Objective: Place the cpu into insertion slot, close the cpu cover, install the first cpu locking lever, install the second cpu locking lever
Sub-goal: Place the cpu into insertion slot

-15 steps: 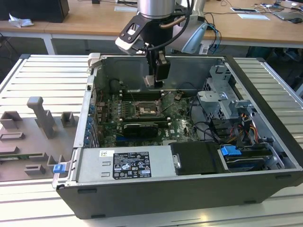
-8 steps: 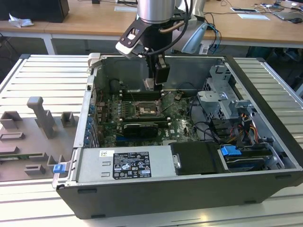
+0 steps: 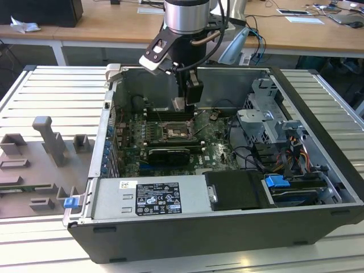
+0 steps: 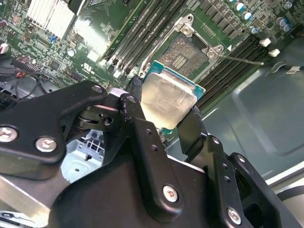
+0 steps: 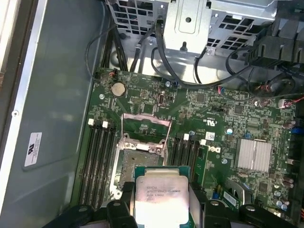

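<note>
Pinches the cpu [image 4: 167, 100] by two edges in the gripper [image 4: 164, 108], seemingly just above the open insertion slot [image 4: 183, 54]; reaches straight down into the computer case [image 3: 187, 242].

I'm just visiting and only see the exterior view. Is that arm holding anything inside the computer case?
Observer: Yes. In both wrist views the gripper is shut on a flat silvery chip with a green rim.
Operator: Is its socket ready?
Observer: The first wrist view shows the cover swung open off the socket, which has nothing seated in it.
Operator: So the chip isn't in?
Observer: No; in the second wrist view it is apart from the socket, not seated.
</note>
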You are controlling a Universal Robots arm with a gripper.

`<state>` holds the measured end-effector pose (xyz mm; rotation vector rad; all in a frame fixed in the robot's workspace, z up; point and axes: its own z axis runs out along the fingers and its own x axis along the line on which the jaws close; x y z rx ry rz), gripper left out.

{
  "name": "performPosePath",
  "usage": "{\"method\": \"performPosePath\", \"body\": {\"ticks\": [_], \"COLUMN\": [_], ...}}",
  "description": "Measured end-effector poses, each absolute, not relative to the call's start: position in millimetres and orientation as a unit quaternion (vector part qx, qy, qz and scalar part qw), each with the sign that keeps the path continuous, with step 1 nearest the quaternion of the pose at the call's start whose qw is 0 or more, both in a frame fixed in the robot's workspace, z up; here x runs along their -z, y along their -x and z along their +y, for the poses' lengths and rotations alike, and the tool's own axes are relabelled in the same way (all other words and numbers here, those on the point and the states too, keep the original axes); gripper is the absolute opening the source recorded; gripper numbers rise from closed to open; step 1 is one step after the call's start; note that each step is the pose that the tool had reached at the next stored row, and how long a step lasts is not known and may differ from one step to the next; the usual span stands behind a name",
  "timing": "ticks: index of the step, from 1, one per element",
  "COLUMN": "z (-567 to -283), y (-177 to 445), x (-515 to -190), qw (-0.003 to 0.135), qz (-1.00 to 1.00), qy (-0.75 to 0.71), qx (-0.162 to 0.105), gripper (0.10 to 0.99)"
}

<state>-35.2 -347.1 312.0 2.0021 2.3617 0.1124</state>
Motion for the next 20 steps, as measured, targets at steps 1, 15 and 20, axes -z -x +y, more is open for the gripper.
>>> {"method": "performPosePath", "body": {"ticks": [1,15,20], "z": [-347,-347,-347], "y": [35,35,35], "x": [-311,-290,-284], "qw": [0.022,0.023,0.023], "qz": [0.762,0.762,0.762], "qy": [-0.646,-0.646,-0.646], "qx": [-0.036,-0.035,-0.035], "gripper": [0.541,0.541,0.541]}}
